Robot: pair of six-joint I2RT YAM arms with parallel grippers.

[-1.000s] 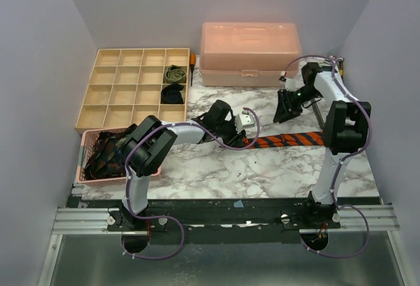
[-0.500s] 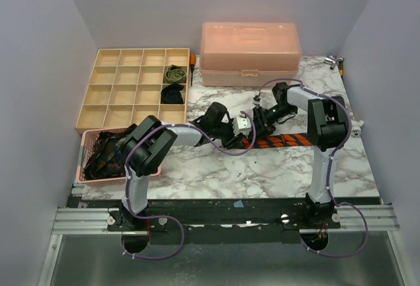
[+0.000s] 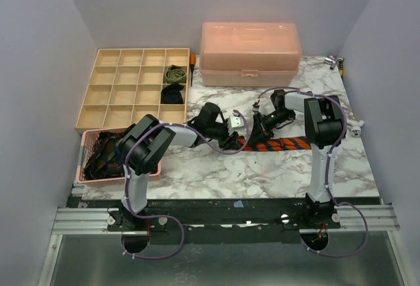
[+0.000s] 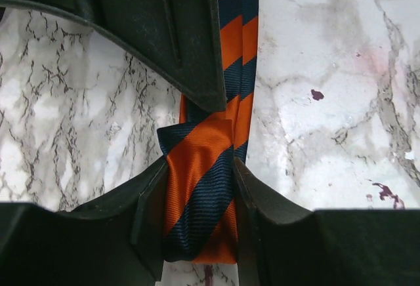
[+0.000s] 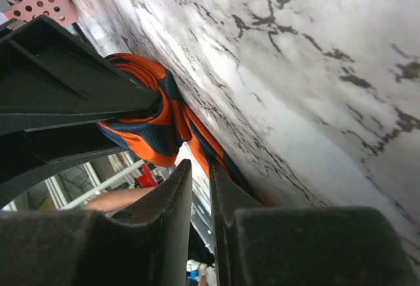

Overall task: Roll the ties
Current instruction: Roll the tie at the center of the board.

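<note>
An orange-and-navy striped tie (image 3: 279, 143) lies flat across the marble table (image 3: 216, 174), right of centre. My left gripper (image 3: 231, 136) is shut on its folded left end (image 4: 200, 207), which sits pinched between both fingers. My right gripper (image 3: 260, 127) is low over the tie just right of the left gripper. Its jaws are nearly closed with the striped fabric between them (image 5: 199, 187). The tie's curled end (image 5: 147, 125) lies just outside them, against the table. One right finger (image 4: 164, 37) shows over the tie in the left wrist view.
A tan compartment tray (image 3: 111, 96) at the back left holds a rolled olive tie (image 3: 174, 73) and a rolled black tie (image 3: 172, 94). A pink basket (image 3: 88, 174) at the left holds dark patterned ties (image 3: 108, 151). A pink lidded box (image 3: 249, 53) stands at the back.
My right gripper has swung from the back right down and left to the tie's end beside the left gripper. The left gripper has barely moved.
</note>
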